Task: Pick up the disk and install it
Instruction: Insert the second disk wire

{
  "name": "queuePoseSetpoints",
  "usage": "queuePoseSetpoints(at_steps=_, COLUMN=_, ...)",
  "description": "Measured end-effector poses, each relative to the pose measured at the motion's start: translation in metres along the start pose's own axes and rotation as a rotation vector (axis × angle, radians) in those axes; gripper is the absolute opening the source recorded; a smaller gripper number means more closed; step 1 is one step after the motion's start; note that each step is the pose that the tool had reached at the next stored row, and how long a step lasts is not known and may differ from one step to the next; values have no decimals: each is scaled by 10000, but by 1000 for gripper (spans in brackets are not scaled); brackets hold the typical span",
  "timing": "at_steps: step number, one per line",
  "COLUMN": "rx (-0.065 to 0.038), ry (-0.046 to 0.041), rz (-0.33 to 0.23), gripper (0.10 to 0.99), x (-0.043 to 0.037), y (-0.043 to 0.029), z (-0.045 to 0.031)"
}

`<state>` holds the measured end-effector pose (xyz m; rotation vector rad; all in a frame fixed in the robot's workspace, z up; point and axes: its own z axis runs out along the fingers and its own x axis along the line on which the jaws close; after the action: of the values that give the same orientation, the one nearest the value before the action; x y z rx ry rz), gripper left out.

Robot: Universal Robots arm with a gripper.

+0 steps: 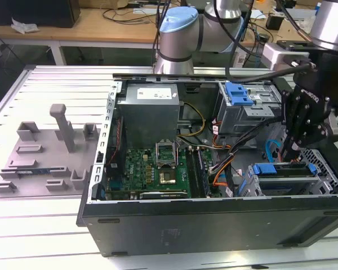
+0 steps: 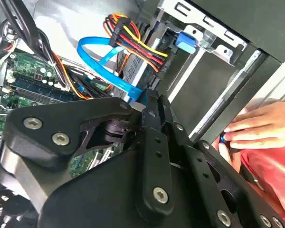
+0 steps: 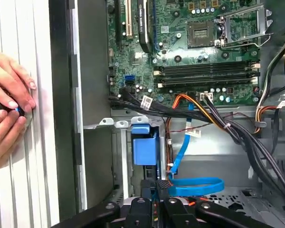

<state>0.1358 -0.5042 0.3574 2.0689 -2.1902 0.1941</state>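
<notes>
Nearest in the exterior view stands the dark outer wall of the open computer case (image 1: 214,225), with the green motherboard (image 1: 158,166) behind it. At the near corner on the exterior view's right, the disk (image 1: 284,171) lies in the lower drive bay, its blue carrier rail along the top edge. The gripper (image 1: 291,153) hangs just above it, and its fingers are nearly closed, most likely on something thin. So the work appears to be at the seating stage, with the disk in its bay rather than carried.

Doing this step well probably means pushing straight along the bay so the rail does not bind. It also means keeping the tip off the blue data cable (image 2: 99,57), which loops close to the fingertips.

The second wrist view shows the disk's silver body (image 2: 133,71) with the red and yellow power leads (image 2: 133,40) running to its end, which the exterior view hides. Both wrist views also show a person's hand (image 3: 9,109) outside the case wall pinching a small dark item. The exterior view alone shows a grey fixture tray (image 1: 45,152) on the table, well apart to its left. It also shows the separate blue latch piece (image 1: 238,94) on the far drive cage.
</notes>
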Motion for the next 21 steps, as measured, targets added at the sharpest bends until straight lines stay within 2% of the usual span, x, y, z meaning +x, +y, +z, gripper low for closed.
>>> queuePoseSetpoints(at_steps=1, rx=-12, ry=-200, rz=0, gripper=161, x=31, y=-4, z=7)
queuePoseSetpoints(at_steps=2, rx=-28, ry=-651, rz=-6, gripper=161, x=53, y=-7, z=11)
queuePoseSetpoints(at_steps=3, rx=-34, ry=-767, rz=-6, gripper=161, x=67, y=-7, z=14)
queuePoseSetpoints(at_steps=5, rx=-39, ry=-871, rz=-5, gripper=161, x=113, y=-16, z=24)
queuePoseSetpoints(at_steps=7, rx=-41, ry=-910, rz=-8, gripper=161, x=150, y=-33, z=34)
queuePoseSetpoints(at_steps=9, rx=-43, ry=-963, rz=-26, gripper=161, x=152, y=-39, z=39)
queuePoseSetpoints(at_steps=12, rx=-46, ry=-1104, rz=-57, gripper=161, x=154, y=-42, z=49)
queuePoseSetpoints(at_steps=21, rx=-47, ry=-1121, rz=-62, gripper=161, x=174, y=-48, z=59)
